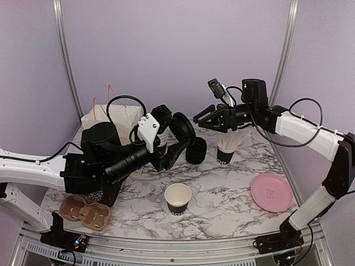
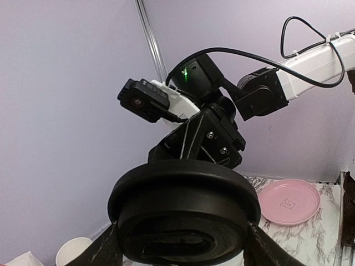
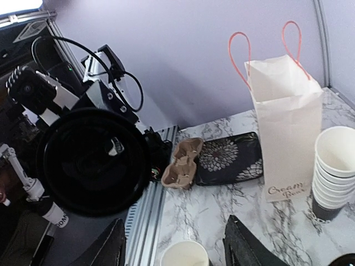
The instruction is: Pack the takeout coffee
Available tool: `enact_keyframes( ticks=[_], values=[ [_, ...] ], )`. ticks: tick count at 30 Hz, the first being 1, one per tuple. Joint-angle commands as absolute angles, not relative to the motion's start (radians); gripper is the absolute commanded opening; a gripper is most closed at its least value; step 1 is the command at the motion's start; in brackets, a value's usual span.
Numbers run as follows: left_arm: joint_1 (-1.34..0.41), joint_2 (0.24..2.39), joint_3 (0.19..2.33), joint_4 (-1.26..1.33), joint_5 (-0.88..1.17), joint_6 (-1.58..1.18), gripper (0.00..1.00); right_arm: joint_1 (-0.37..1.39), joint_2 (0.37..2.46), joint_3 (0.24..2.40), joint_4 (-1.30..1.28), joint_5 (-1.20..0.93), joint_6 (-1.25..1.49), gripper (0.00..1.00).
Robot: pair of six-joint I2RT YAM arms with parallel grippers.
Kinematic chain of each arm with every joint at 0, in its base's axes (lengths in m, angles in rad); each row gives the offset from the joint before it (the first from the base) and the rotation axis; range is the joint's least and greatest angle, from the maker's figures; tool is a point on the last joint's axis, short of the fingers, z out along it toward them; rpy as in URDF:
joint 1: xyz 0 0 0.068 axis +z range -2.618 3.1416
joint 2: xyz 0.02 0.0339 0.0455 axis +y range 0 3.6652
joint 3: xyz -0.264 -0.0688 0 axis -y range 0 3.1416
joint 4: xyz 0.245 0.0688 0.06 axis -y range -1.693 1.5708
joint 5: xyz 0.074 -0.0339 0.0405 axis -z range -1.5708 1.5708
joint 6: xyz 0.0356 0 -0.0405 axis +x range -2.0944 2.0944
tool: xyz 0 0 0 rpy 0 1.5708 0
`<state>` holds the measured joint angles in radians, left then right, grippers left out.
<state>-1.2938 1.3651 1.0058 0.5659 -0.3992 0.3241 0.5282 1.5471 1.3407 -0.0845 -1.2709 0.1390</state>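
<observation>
- Marbled table (image 1: 222, 177), lavender walls: paper bag (image 1: 108, 119), cup carrier (image 1: 85, 211), pink plate (image 1: 270, 192).
- Lidless coffee cup (image 1: 177, 198) stands front-centre.
- Left gripper (image 2: 183, 246), raised, clamps black lid (image 2: 183, 205); right gripper (image 3: 175, 238), fingers spread and empty, faces it.

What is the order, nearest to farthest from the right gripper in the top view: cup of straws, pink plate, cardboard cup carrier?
From the right gripper:
1. Cup of straws, next to it, rear right.
2. Pink plate, near right edge.
3. Cardboard cup carrier, near left corner.
</observation>
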Motion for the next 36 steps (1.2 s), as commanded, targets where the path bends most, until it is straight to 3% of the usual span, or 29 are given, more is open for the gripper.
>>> enact_keyframes(
  ticks=[1,8,15,36],
  values=[
    [-1.29,1.278,1.096,0.198,-0.383,0.191,0.69,0.467,1.438,1.299,-0.294,-1.105,-0.112,0.6],
    [-1.29,1.362,1.327,-0.36,-0.261,-0.047,0.68,0.464,1.367,1.193,-0.518,-0.929,-0.374,0.6],
    [-1.288,1.557,1.557,-0.731,-0.198,-0.144,0.69,0.465,1.336,1.068,-0.492,-0.941,-0.342,0.64],
    [-1.239,1.842,1.787,-1.016,-0.146,-0.224,0.68,0.482,1.389,0.905,-0.321,-1.009,-0.176,0.7]
  ],
)
